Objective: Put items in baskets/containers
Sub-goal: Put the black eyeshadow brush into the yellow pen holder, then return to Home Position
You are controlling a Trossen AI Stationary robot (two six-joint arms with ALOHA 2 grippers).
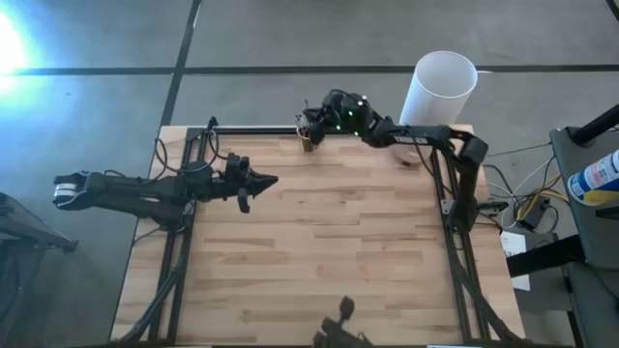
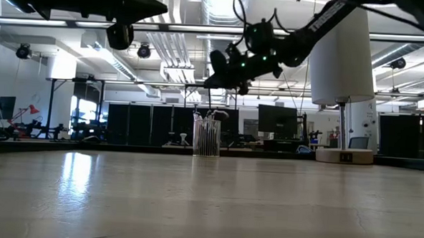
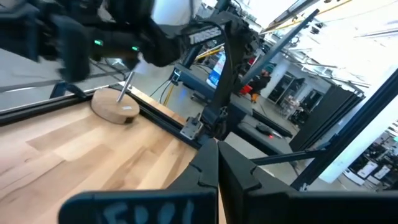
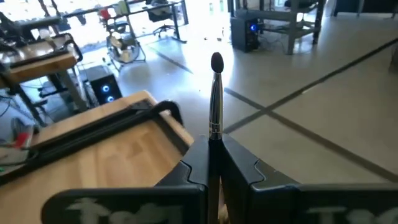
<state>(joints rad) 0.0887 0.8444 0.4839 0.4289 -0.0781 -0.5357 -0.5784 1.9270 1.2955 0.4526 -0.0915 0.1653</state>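
A small clear glass cup (image 1: 308,140) stands at the middle of the table's far edge, with several thin dark brushes upright in it (image 2: 206,137). My right gripper (image 1: 311,116) hovers just above the cup (image 2: 212,77), shut on one thin makeup brush (image 4: 216,99) with a small dark tip. My left gripper (image 1: 266,181) is shut and empty, held above the table's left middle, and it also shows in the left wrist view (image 3: 217,163). My right gripper pinches the brush between its two fingers at the handle, just behind the silver ferrule (image 4: 214,132). The brush lies along the fingers. Its dark tip (image 4: 216,62) sticks out past the fingertips. The brush is lifted clear of the table and the cup.
A tall white cylinder (image 1: 441,87) on a round wooden base (image 2: 344,155) stands at the far right corner, beside my right arm. Black frame rails (image 1: 184,203) run along the table's left, right and far sides. Bare wood (image 1: 329,251) fills the middle and near part.
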